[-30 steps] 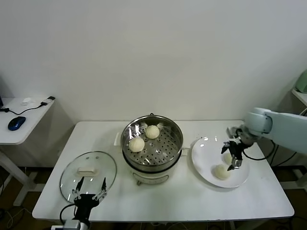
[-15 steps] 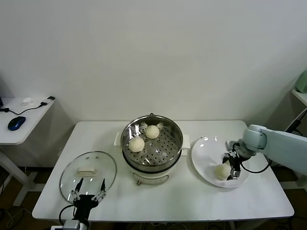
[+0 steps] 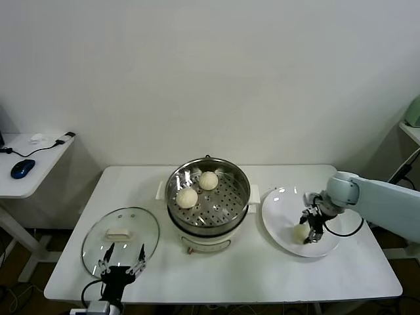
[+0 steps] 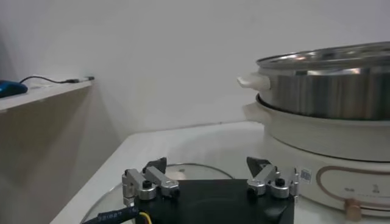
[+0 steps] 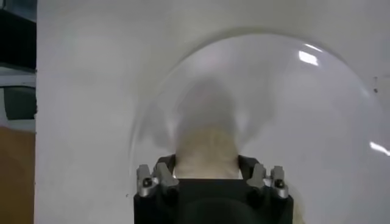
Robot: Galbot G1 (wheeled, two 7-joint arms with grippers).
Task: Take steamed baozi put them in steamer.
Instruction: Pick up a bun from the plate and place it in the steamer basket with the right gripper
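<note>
Baozi first: you have two of them [image 3: 187, 197] [image 3: 209, 180] sitting apart on the perforated tray inside the steamer [image 3: 208, 226], which stands mid-counter [image 3: 262, 269]. A third baozi [image 3: 300, 231] is at the white plate [image 3: 279, 197] just to the right of the steamer, and your right gripper [image 3: 312, 231] is down on it. In the right wrist view you can see that bun [image 5: 206, 152] lodged between the two fingers [image 5: 164, 173], which sit on either side of it, not yet clamped on it, with the plate [image 5: 317, 109] underneath; you cannot tell whether the bun is lifted off the plate or resting on it. Another bun partly shows on the plate, beside your right gripper.

Your left gripper [image 3: 121, 268] hangs at the near left edge of the counter, over the near rim of the round glass lid [image 3: 121, 233], its fingers [image 4: 144, 182] spread apart and holding nothing. From the left wrist view the steamer [image 4: 329, 115] stands just beyond it. A side desk with a blue mouse [image 3: 22, 168] sits off to your left.
</note>
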